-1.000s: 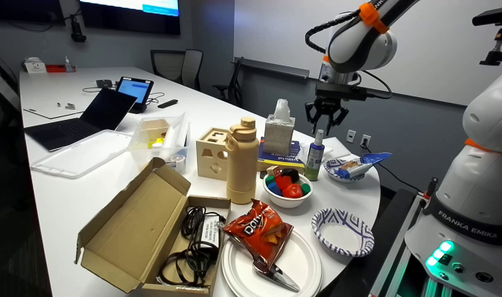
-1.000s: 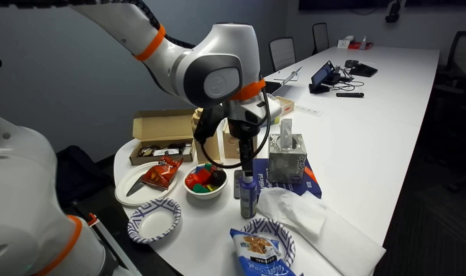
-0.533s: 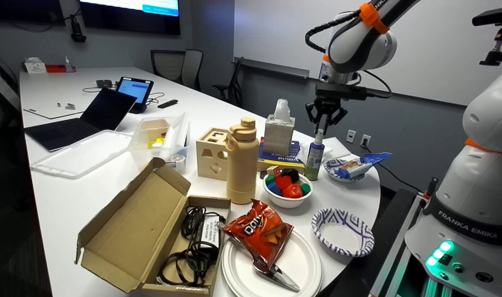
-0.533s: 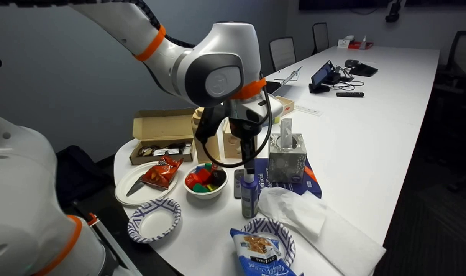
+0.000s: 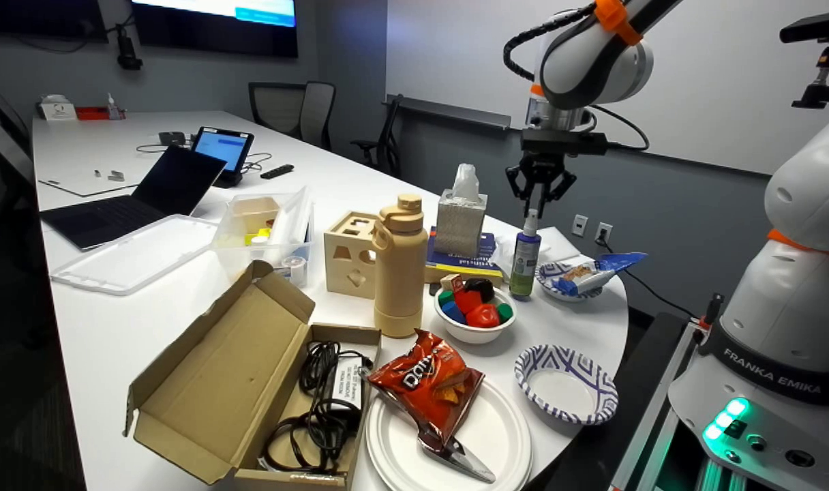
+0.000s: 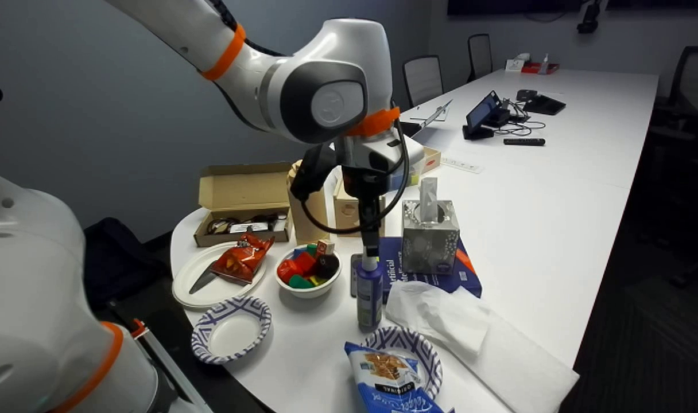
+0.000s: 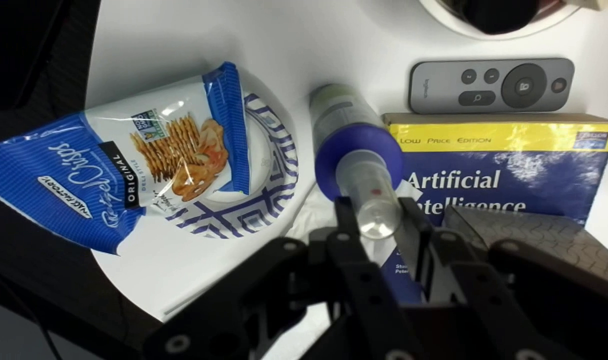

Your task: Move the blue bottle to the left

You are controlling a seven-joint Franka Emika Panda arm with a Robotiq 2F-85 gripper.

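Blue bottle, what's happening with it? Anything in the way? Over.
Gripper closed on pale top. Blue bottle upright; lift-off unclear. Bowl with snack bag close by, possibly obstructing.

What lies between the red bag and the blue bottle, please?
The bowl of blocks lies between the red bag and blue bottle in both exterior views.

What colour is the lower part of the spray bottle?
Mostly green; the bottle shows this best in an exterior view.

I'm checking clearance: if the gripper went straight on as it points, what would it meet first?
Probably the blue bottle: the gripper points down, closed on the bottle's clear top. Below that comes the table, though any gap under the bottle's base is unclear.
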